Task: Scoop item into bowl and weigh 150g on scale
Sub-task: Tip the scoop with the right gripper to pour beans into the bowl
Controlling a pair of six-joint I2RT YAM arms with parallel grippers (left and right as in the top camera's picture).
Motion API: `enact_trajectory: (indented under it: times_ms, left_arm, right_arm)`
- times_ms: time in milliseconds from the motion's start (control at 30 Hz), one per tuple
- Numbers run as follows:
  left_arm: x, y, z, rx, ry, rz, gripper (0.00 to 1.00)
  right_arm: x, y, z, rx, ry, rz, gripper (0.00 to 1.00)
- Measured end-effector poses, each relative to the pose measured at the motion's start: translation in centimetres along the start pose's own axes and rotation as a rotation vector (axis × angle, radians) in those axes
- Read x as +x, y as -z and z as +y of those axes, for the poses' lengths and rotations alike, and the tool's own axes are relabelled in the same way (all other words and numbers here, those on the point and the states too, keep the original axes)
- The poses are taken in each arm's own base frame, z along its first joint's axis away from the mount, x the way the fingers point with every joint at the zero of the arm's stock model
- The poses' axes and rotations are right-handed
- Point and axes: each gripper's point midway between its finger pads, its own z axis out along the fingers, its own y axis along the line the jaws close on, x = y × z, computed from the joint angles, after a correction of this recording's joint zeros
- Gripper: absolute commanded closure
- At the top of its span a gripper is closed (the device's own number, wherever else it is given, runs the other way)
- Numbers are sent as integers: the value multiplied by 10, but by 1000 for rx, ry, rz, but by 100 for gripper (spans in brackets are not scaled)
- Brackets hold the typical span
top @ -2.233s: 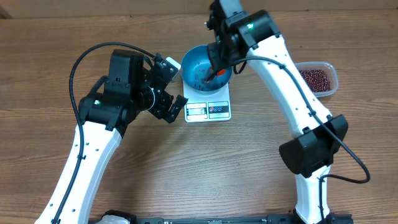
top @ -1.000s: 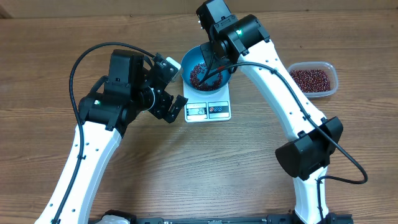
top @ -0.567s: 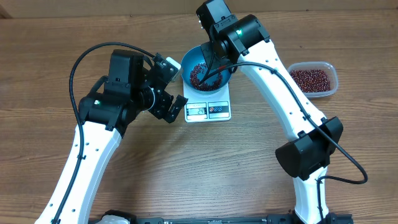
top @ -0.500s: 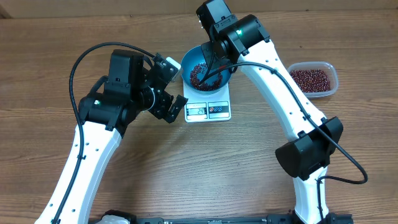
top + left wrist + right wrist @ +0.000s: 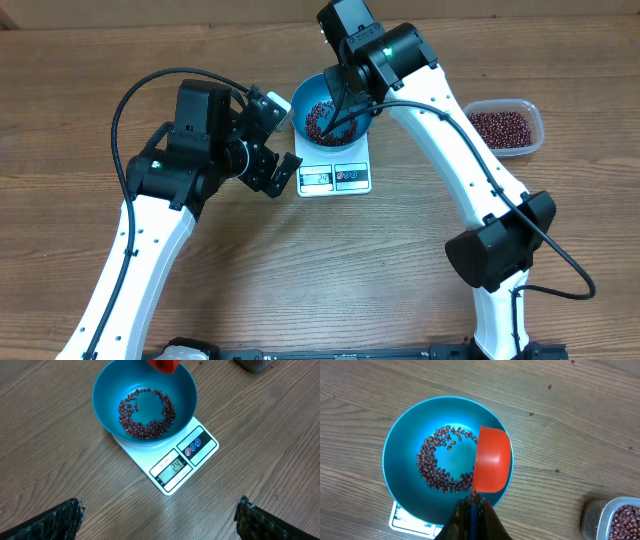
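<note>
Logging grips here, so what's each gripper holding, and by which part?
The right gripper grips the red scoop by its handle, cup over the blue bowl. The left gripper is open, holding nothing.

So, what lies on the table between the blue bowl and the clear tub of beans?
In the right wrist view, only bare wood with a stray bean lies between the bowl and the tub. Overhead, the right arm crosses above it.

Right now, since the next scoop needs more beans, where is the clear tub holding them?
In the overhead view, the clear plastic tub sits on the robot's right, beyond the right arm, apart from the scale and blue bowl.
</note>
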Motion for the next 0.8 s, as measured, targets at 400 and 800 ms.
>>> enact_trajectory:
  times_ms: [400, 800]
  left_arm:
    - [0, 0, 0, 0, 0, 0, 0]
    - [0, 0, 0, 0, 0, 0, 1]
  right_arm:
    - [-8, 29, -10, -98, -43, -47, 96]
    - [-3, 42, 23, -18, 107, -77, 96]
